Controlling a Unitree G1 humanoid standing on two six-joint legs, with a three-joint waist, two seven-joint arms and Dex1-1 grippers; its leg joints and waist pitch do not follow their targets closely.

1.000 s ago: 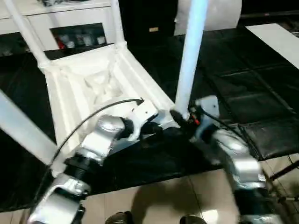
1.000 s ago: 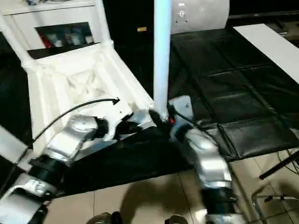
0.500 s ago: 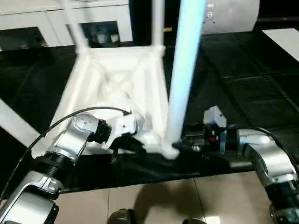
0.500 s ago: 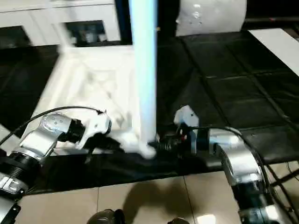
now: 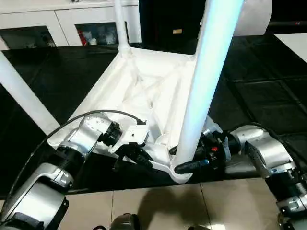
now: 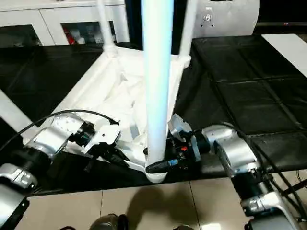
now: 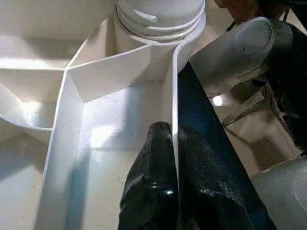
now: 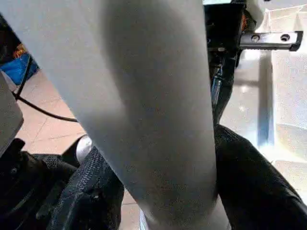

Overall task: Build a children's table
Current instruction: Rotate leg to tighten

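Work table first: its black padded cover carries the upturned white plastic children's table (image 5: 144, 91), its square rimmed top down and tapered round legs up. Your right gripper (image 5: 188, 162) clasps the near white leg (image 5: 206, 86) at its corner socket. Your left gripper (image 7: 173, 163) is pinched shut on the table's thin raised rim (image 7: 173, 96).

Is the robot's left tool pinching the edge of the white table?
Yes, the left tool has one black finger on each side of the table's thin raised rim.
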